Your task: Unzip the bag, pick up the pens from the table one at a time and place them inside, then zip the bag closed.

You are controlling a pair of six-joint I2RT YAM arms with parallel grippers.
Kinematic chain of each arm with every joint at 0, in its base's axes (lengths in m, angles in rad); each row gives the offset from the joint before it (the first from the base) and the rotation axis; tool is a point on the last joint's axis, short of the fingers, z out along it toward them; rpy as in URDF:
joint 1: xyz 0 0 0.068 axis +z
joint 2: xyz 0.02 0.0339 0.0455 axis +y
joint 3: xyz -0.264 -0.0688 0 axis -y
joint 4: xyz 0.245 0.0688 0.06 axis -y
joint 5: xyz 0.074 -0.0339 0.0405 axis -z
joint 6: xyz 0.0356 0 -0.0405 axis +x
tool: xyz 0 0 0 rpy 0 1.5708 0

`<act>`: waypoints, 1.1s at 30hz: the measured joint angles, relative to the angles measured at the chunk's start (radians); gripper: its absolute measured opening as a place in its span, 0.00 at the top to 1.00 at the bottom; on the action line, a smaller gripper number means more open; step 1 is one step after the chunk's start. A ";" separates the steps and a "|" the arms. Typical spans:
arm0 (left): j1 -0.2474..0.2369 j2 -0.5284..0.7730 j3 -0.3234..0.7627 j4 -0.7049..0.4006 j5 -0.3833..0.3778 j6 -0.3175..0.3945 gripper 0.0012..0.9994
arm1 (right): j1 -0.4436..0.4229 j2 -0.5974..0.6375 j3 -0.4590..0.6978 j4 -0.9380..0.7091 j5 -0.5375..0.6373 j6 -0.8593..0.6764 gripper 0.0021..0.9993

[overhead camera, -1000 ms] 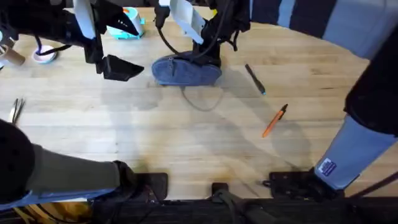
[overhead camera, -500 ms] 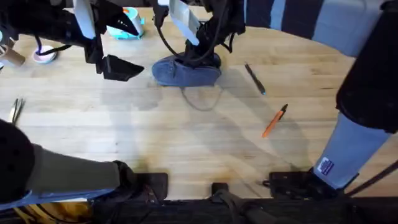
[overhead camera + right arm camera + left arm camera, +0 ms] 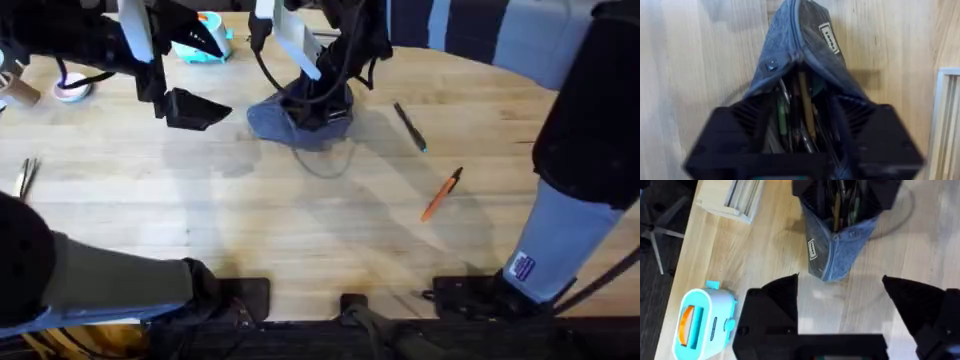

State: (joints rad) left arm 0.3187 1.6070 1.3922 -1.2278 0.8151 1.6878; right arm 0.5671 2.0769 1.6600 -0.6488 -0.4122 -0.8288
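Observation:
The grey-blue bag (image 3: 268, 120) lies at the far middle of the table (image 3: 250, 220). Its right end is raised and gaping, and my right gripper (image 3: 318, 100) is opening at that end. In the right wrist view the bag (image 3: 790, 45) opens between my black fingers (image 3: 732, 135), with several pens (image 3: 802, 107) inside. The dark pen with a blue tip (image 3: 409, 127) and the orange pen (image 3: 441, 193) lie on the table to the right. My left gripper (image 3: 195, 110) hovers open just left of the bag (image 3: 832, 255), holding nothing.
A teal toy toaster (image 3: 205, 38) stands at the far left, also in the left wrist view (image 3: 702, 322). A tape roll (image 3: 70, 88) and metal tweezers (image 3: 27, 175) lie at the left edge. A pale tray (image 3: 735, 197) sits behind the bag. A cable's thin shadow falls before it.
My right gripper has moved left along the bag. The bag's right end has risen and bunched under it, so the bag looks shorter. The left arm and both loose pens have stayed put.

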 joint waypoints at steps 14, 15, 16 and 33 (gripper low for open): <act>0.000 0.000 0.000 0.000 0.000 0.000 0.01 | 0.004 0.000 0.000 -0.008 0.004 -0.002 0.00; 0.000 0.000 0.000 0.000 0.000 0.000 0.01 | 0.005 0.000 0.000 -0.011 0.004 -0.002 0.00; 0.000 0.000 0.000 0.000 0.000 0.000 0.01 | 0.006 -0.002 0.000 -0.015 0.005 -0.002 0.00; 0.000 0.000 0.000 0.000 0.000 0.000 0.01 | 0.015 -0.478 0.000 -0.361 0.205 0.206 0.00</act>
State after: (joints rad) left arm 0.3187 1.6073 1.3922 -1.2278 0.8154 1.6878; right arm 0.5819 1.5994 1.6597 -1.0103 -0.2072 -0.6223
